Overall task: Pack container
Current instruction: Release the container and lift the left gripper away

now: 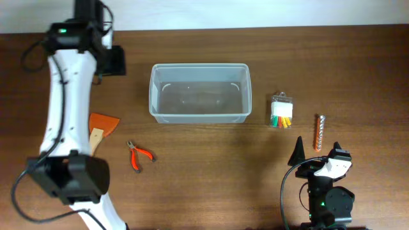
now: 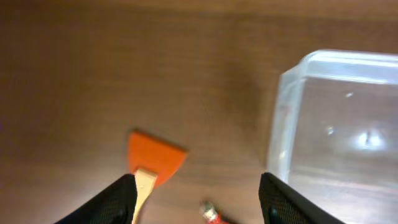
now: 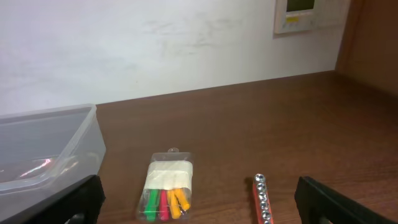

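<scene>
One container [image 1: 199, 92], upright, long axis running left-right.

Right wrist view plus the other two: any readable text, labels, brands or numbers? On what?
No text can be read in any view.
Wall panel: its markings are too blurred to read.
Packet of coloured pieces: no legible print.
Container: no markings seen.
</scene>
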